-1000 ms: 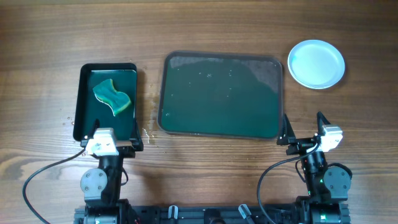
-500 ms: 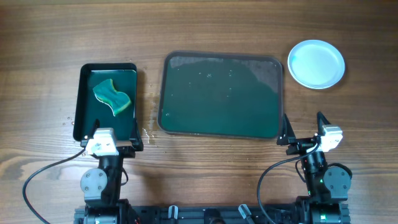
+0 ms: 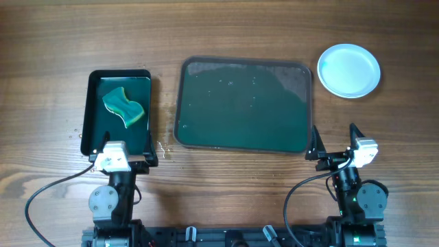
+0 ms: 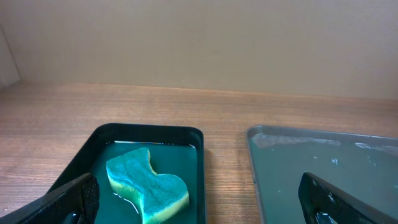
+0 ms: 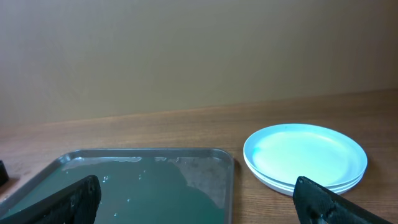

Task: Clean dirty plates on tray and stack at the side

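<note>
The white plates (image 3: 348,70) sit stacked on the table at the far right, beside the dark green tray (image 3: 243,104); the top one looks clean. The stack also shows in the right wrist view (image 5: 305,155). The tray holds no plates, only water drops and a wet film; it also shows in the right wrist view (image 5: 137,186) and the left wrist view (image 4: 323,174). My left gripper (image 3: 122,159) is open and empty near the front of the black tray. My right gripper (image 3: 336,147) is open and empty in front of the tray's right corner.
A smaller black tray (image 3: 92,113) at the left holds a green sponge (image 3: 123,106), which also shows in the left wrist view (image 4: 146,190). Water drops lie on the wood between the two trays (image 3: 162,145).
</note>
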